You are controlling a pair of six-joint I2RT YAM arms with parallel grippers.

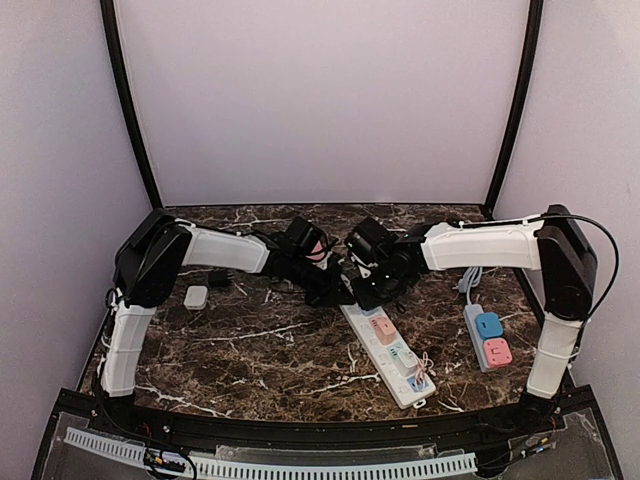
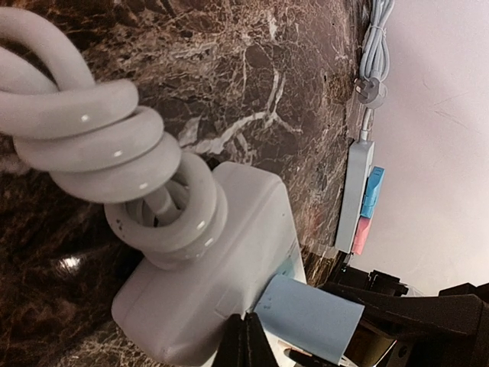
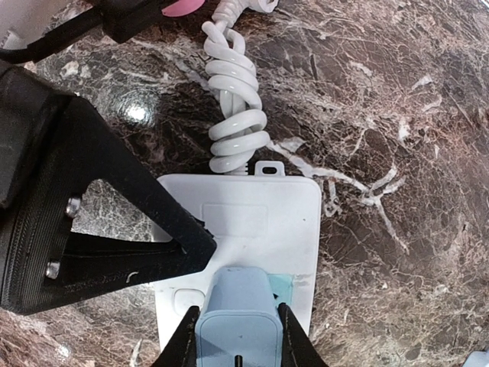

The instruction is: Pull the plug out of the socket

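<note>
Blue plug (image 3: pixel 235 294) gripped by the right pincer (image 3: pixel 237 329); the left pincer (image 2: pixel 244 338), closed, pins the white power strip (image 3: pixel 260 222) to the table (image 3: pixel 397 153), presumably as a brace.

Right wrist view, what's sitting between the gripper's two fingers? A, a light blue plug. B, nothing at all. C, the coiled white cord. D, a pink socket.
A: the right gripper has one finger on each side of the light blue plug, which sits in the white power strip; the coiled cord lies beyond the strip's far end.
</note>
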